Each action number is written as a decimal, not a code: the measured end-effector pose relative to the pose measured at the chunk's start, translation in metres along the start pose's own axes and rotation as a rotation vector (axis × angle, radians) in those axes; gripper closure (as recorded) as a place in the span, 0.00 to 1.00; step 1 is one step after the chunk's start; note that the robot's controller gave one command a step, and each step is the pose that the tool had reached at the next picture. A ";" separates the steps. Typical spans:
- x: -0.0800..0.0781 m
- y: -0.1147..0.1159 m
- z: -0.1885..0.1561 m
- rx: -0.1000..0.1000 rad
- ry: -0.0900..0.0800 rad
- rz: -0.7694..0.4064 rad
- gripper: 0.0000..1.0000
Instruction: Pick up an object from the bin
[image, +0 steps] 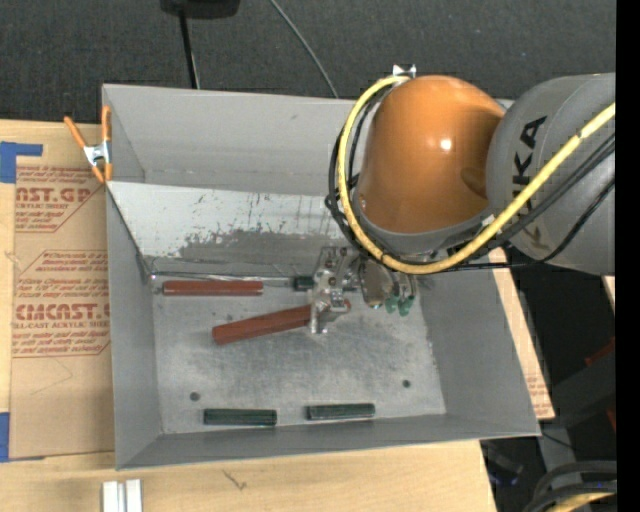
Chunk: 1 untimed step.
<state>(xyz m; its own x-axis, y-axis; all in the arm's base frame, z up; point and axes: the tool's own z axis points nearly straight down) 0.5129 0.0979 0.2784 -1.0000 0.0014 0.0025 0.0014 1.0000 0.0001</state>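
Note:
My gripper (330, 292) hangs low over the middle of the bin, just under the arm's orange dome. It sits right at the end of a red-handled tool. One red handle (262, 326) slants down to the left from the gripper. A second red handle (213, 288) lies flat along the back of the floor, with a thin metal rod running right towards the gripper. The gripper hides where the two handles meet.
Two short dark bars lie near the bin's front wall, one at the left (240, 417) and one nearer the middle (340, 411). The arm and its dome cover the bin's right back part.

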 end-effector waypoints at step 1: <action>-0.001 0.000 -0.015 0.000 0.000 0.004 1.00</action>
